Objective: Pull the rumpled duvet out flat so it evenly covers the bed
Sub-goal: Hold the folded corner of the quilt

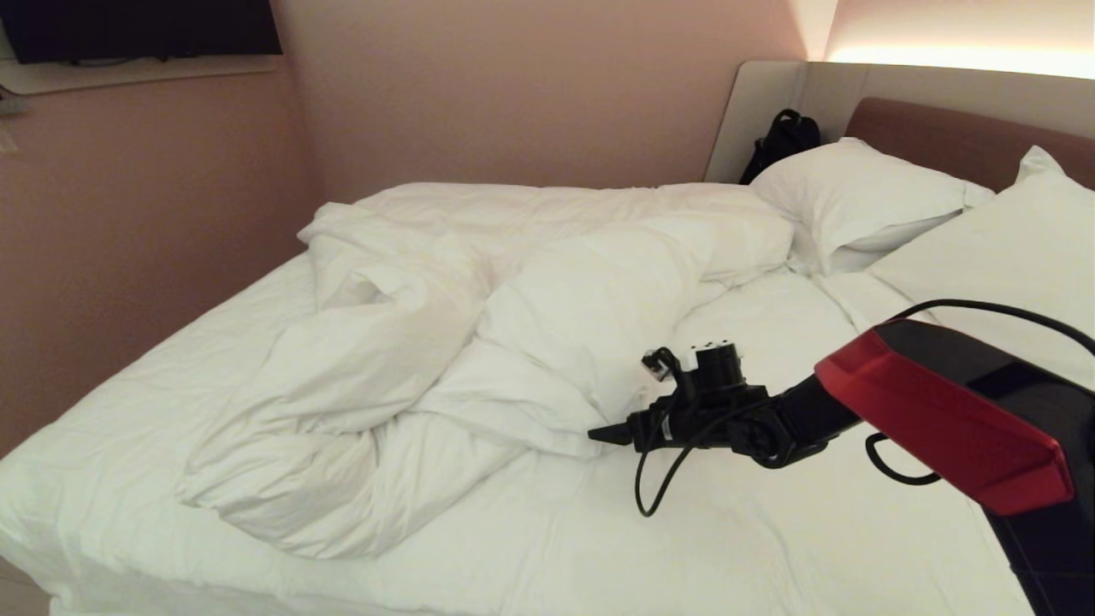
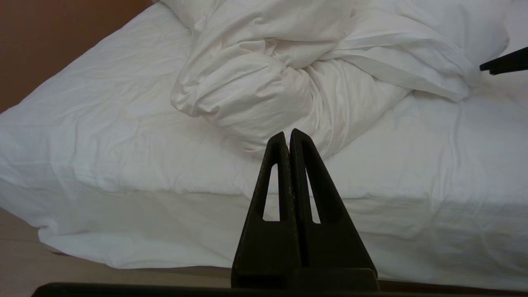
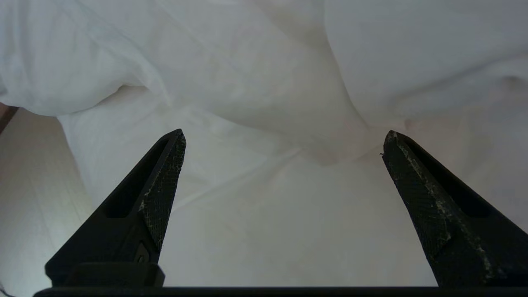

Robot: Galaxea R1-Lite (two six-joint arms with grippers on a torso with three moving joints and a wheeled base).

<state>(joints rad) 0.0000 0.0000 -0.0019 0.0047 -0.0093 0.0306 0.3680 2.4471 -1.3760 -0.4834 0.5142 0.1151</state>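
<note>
Duvet [image 1: 479, 342] bunched mid-bed [image 1: 770, 530] — pillows [image 1: 855, 205] behind right, right gripper [image 1: 603, 435] just beside duvet's edge.

Pillows: two plump white pillows, one [image 1: 855, 201] nearer the corner, one [image 1: 1001, 257] beside it, close together
Black bag: a dark bag [image 1: 783, 141] stands in the corner behind the first pillow, leaning on the pale panel
Wall: a plain pink wall [image 1: 513, 85] runs behind and along the far side
Screen: a dark flat screen [image 1: 141, 26] hangs high up in the corner
Shelf: a pale shelf [image 1: 128, 73] sits just under the screen
Light: a warm glowing strip [image 1: 958, 56] shines above the pale panel
Floor: a bit of pale floor [image 2: 24, 264] shows low down
</note>
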